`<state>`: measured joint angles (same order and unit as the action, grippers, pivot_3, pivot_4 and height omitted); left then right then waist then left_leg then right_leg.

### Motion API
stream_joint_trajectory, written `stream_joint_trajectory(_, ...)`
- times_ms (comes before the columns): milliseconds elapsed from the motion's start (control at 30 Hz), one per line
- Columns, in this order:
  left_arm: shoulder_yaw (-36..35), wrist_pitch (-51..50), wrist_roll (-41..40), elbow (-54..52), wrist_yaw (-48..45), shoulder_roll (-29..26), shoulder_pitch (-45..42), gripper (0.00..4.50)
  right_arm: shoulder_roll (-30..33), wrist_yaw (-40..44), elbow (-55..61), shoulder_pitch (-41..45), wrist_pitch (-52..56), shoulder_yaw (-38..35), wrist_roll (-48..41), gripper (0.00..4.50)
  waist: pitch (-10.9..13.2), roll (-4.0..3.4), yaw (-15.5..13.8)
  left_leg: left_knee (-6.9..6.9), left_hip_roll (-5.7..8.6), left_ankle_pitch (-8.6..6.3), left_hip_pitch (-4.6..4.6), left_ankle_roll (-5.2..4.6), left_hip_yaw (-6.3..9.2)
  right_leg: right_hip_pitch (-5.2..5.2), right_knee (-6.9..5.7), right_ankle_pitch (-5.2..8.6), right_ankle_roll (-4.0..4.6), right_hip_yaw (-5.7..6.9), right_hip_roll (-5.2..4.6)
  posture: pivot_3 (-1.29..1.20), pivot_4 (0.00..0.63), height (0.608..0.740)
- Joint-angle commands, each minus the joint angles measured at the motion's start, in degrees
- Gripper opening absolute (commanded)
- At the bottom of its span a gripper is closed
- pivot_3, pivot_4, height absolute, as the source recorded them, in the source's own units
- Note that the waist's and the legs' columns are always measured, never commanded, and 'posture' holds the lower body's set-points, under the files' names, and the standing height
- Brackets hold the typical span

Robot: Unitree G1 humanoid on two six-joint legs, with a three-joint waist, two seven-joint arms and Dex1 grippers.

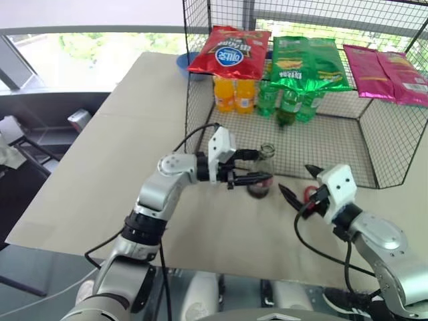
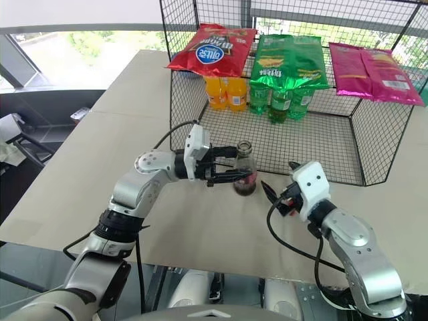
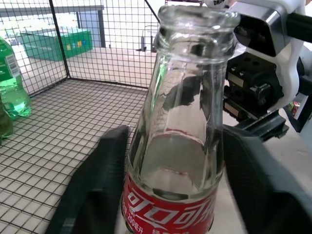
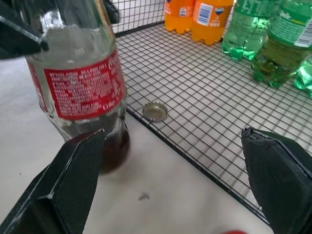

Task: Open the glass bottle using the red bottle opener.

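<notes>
The glass bottle stands upright on the table just in front of the wire cage, its mouth bare, with a little dark liquid at the bottom. My left gripper reaches in level from the left. Its black fingers stand on either side of the red label, a narrow gap from the glass. A crown cap lies gold side up on the cage's mesh floor. My right gripper is wide open and empty, to the right of the bottle. The red bottle opener lies on the table behind that gripper, mostly hidden.
The wire cage holds orange soda bottles and green bottles at the back. Chip bags, red, green and pink, lie on top. The table stretches bare to the left and front.
</notes>
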<state>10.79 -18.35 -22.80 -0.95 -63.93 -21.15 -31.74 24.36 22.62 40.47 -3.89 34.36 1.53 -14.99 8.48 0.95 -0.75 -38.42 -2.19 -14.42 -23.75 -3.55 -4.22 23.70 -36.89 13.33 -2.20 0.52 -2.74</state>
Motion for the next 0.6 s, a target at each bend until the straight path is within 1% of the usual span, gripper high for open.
stream_joint_trajectory(33,-1.48,0.32,-1.56,-2.77,0.33,-0.11,0.03,4.42,-0.32,-0.39,0.63,1.14,-1.14,0.37,0.34,4.5,0.0,0.0,-0.01,0.0,0.0,0.0,0.0,0.0,0.0,0.0,0.0,0.0,0.0,0.01,0.0,0.0,0.15,0.74)
stream_joint_trajectory(267,-2.13,-0.33,-2.69,-5.05,0.22,-1.02,0.77,4.42,-0.57,-0.62,0.39,1.53,-1.16,0.78,0.58,4.5,0.0,0.0,0.03,0.0,-0.01,0.0,0.0,0.0,0.01,0.0,0.0,0.0,0.0,0.01,0.0,0.0,0.15,0.74)
stream_joint_trajectory(333,-3.05,-0.92,-3.66,-6.23,-0.02,-2.04,1.5,4.42,-0.52,-0.62,0.42,1.41,-1.24,0.61,0.59,4.5,0.0,0.0,0.03,0.0,-0.01,0.0,0.0,0.0,0.01,0.0,0.0,0.0,0.0,0.01,0.01,0.0,0.15,0.74)
stream_joint_trajectory(500,-8.2,-5.13,-8.52,-10.04,1.47,-5.54,5.08,4.42,0.22,0.03,1.39,-0.59,-1.59,-1.74,-0.32,4.5,0.0,-0.01,0.2,0.01,-0.05,0.0,0.02,0.0,0.0,0.0,0.0,0.0,0.0,0.0,0.0,0.0,0.15,0.74)
stream_joint_trajectory(600,-13.33,-2.73,-8.74,-11.96,3.3,-7.77,11.86,4.42,2.34,2.38,2.76,-5.25,-2.65,-5.29,-1.54,4.5,-0.02,-0.04,0.1,0.02,-0.05,0.0,0.02,0.01,0.0,0.0,-0.01,0.0,0.0,0.01,-0.02,0.0,0.15,0.74)
